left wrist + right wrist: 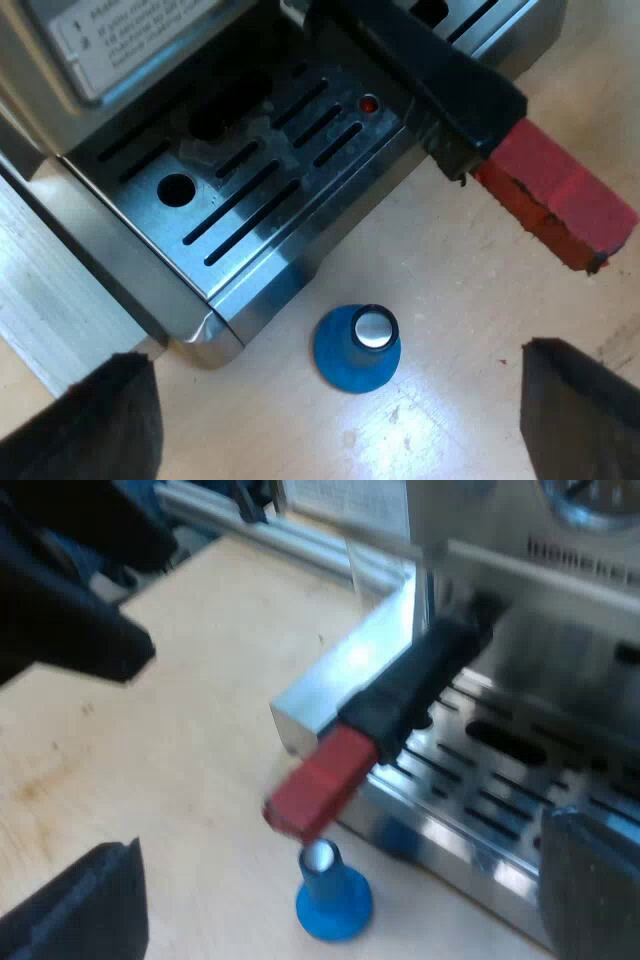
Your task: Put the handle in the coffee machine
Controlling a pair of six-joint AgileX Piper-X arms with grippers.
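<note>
Label (130, 35) on espresso machine (250, 200): "1", "2"; rest unreadable.

Handle (450, 85) jutting from machine (150, 60) front, blue tamper (357, 349) standing close by, bare table (460, 380) around

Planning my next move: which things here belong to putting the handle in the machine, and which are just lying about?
For the job: espresso machine; red-ended handle, sticking out from its front.
Lying about: blue tamper, upright on the table beside the machine.

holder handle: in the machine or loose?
In: the handle runs into the machine front, red end jutting out over the table. Fully locked: cannot tell.
</note>
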